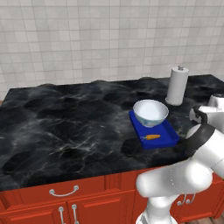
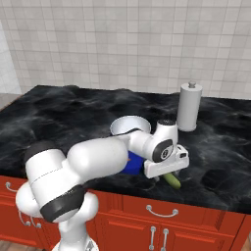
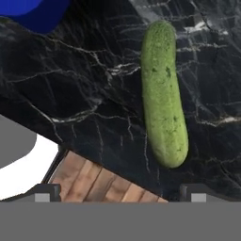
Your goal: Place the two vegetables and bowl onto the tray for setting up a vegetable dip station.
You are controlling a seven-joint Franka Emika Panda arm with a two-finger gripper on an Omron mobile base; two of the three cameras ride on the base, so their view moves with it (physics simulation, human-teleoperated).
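The claw [image 3: 120,193] hangs above the dark marble tabletop [image 1: 65,127] near its front edge, jaws spread as wide as they go and holding nothing. In the hand view the cucumber [image 3: 164,92] lies flat on the stone, ahead of the fingertips [image 3: 46,192] and off toward the right-hand one rather than centred between them. Its long axis runs almost straight away from the claw, roughly across the line joining the two tips, so a descent followed by closing would pinch it across its narrow girth, provided the claw first shifts toward that side. In the right base view the cucumber [image 2: 172,180] peeks out just below the hand. The blue tray [image 1: 168,133] sits close by, already carrying the bowl [image 1: 150,112] and the carrot [image 1: 152,137].
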